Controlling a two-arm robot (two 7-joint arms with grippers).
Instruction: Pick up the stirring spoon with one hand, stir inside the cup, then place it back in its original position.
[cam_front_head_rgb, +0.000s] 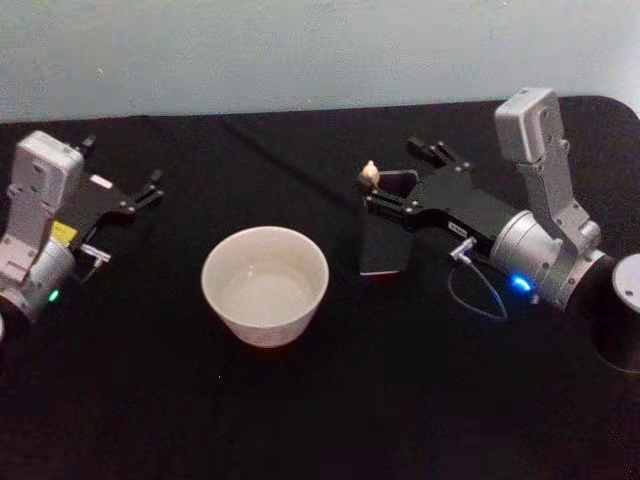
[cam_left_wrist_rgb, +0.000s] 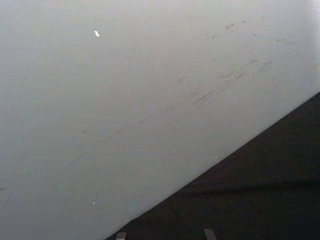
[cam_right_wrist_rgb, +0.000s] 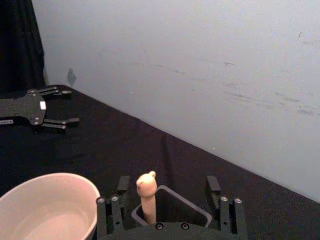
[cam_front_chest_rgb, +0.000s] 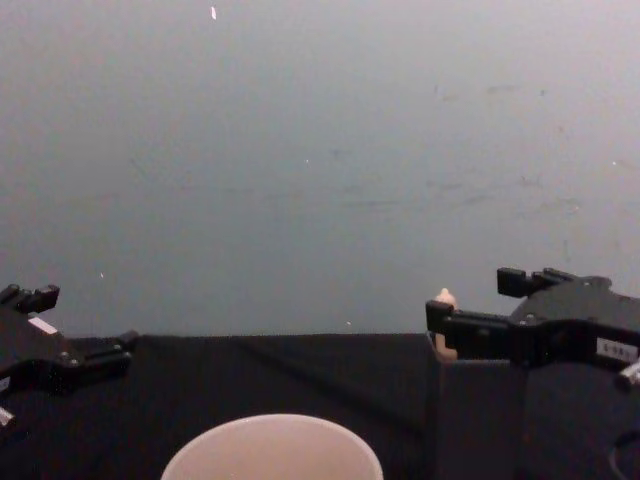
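Observation:
The stirring spoon (cam_front_head_rgb: 369, 173) stands upright in a dark square holder (cam_front_head_rgb: 386, 235), its beige knobbed handle (cam_right_wrist_rgb: 146, 192) sticking out of the top. My right gripper (cam_front_head_rgb: 400, 176) is open and level with the handle. Its fingers straddle the holder's mouth, and the handle (cam_front_chest_rgb: 444, 300) stands between them, closer to the finger on the cup's side. The wide pale cup (cam_front_head_rgb: 265, 285) sits left of the holder, in the middle of the table, with the right gripper (cam_right_wrist_rgb: 167, 194) just beyond its rim (cam_right_wrist_rgb: 60, 180). My left gripper (cam_front_head_rgb: 122, 167) rests open at the table's left.
A black cloth covers the table (cam_front_head_rgb: 330, 400), and a pale wall (cam_front_chest_rgb: 320, 150) stands close behind it. A grey round object (cam_front_head_rgb: 628, 285) shows at the far right edge. A thin cable (cam_front_head_rgb: 478, 300) loops under the right wrist.

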